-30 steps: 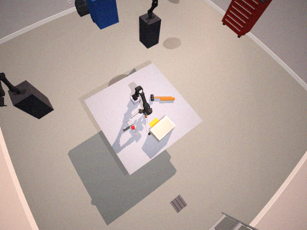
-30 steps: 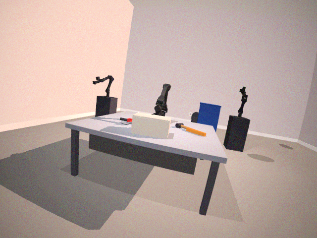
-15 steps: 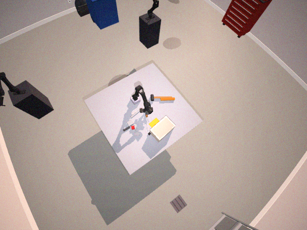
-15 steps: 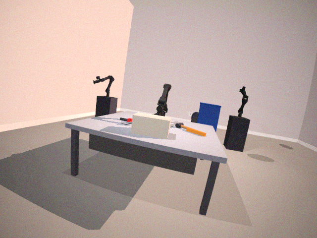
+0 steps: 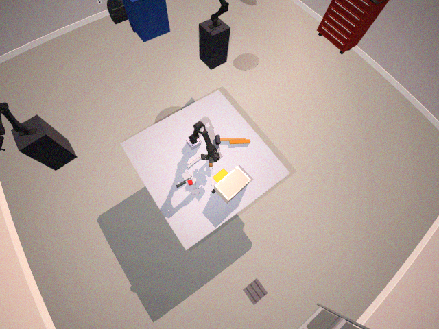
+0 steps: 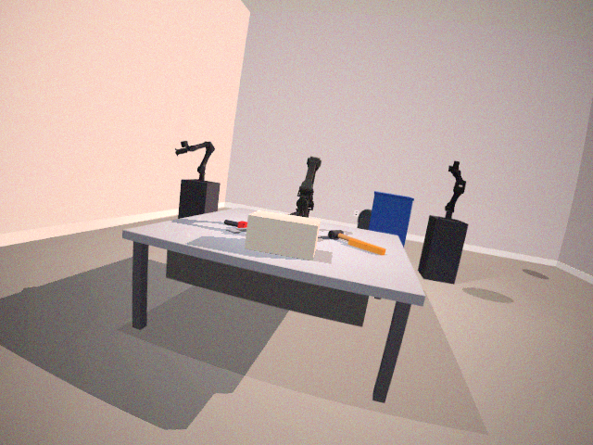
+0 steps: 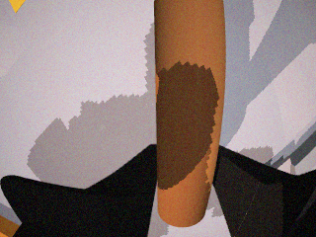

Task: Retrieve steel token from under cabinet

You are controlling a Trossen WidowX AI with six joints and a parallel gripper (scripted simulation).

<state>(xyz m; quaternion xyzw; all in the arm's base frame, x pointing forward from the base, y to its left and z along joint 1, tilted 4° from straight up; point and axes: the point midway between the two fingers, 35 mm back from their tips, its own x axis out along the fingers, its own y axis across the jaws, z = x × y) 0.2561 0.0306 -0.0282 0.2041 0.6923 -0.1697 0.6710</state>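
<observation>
My gripper (image 5: 211, 162) (image 7: 185, 170) is shut on the orange handle (image 5: 210, 164) (image 7: 190, 39) of a slender tool. Its thin pale shaft (image 5: 212, 174) runs from the handle toward the left end of the cabinet. The cream cabinet (image 5: 232, 183) (image 6: 281, 235) stands on the table (image 5: 184, 226) (image 6: 354, 275). A yellow patch (image 5: 220, 175) lies beside the cabinet on the arm's side; I cannot tell whether it is the marked area. A yellow corner (image 7: 16, 5) shows in the wrist view. The token and the vent slots are not visible.
A hammer with an orange handle (image 5: 239, 140) (image 6: 366, 246) lies to one side. A red block (image 5: 190, 182) (image 6: 243, 223) lies beside a dark-handled tool (image 5: 180, 184). A white bar (image 5: 193, 162) lies near the arm. A small dark block (image 5: 213, 191) is at the cabinet's left corner.
</observation>
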